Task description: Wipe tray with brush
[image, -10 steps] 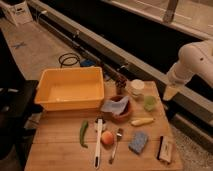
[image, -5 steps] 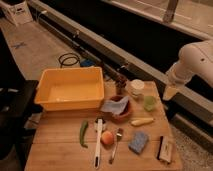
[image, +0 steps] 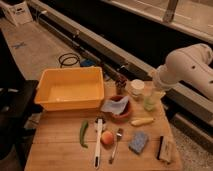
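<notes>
The tray (image: pixel 48 102) is a big yellow tub standing on the back left of the wooden table (image: pixel 60 155). In front of it the brush (image: pixel 97 146) lies flat, its long white handle pointing toward the table's front edge and its darker head toward the tub. My gripper (image: pixel 159 93) hangs at the end of the white arm (image: pixel 187 65) over the table's back right corner, high above the table near a pale green cup (image: pixel 150 102). It is open and holds nothing. It is far from both the brush and the tray.
Beside the brush lie a green pepper (image: pixel 83 134), a peach (image: pixel 107 138) and a silver fork (image: pixel 115 145). Further right are a blue sponge (image: pixel 139 142), a black-and-white block (image: pixel 165 149), a brown bowl (image: pixel 123 116) with a blue cloth, a white cup (image: pixel 136 88) and a dark can (image: pixel 120 85).
</notes>
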### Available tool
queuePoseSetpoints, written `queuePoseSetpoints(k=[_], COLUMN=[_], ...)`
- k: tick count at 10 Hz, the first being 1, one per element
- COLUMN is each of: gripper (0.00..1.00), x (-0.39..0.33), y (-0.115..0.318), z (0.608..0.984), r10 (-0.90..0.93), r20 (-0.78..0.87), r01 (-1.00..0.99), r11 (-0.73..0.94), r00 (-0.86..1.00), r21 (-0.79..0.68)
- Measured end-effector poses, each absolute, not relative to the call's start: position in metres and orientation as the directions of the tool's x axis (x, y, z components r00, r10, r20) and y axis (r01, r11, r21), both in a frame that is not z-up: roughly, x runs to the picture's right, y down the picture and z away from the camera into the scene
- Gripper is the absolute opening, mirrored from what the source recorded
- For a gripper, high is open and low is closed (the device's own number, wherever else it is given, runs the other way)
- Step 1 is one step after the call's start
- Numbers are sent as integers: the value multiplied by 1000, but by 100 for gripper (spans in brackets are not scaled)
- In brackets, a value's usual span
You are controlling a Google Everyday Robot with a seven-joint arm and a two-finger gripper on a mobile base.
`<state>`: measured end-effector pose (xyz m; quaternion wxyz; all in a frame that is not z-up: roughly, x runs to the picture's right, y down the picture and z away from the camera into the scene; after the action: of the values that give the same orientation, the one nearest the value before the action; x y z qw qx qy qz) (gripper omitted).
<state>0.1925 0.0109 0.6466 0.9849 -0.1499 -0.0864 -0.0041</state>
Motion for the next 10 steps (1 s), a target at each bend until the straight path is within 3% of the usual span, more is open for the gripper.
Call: queuePoseSetpoints(k=[5,10], gripper=[80,80], x=[131,120], y=[70,81], z=[596,591], r10=[-357,-433], r20=[421,452], r01=[457,538], r11=[874,832], r00=[834,780], r21=[-164,-132])
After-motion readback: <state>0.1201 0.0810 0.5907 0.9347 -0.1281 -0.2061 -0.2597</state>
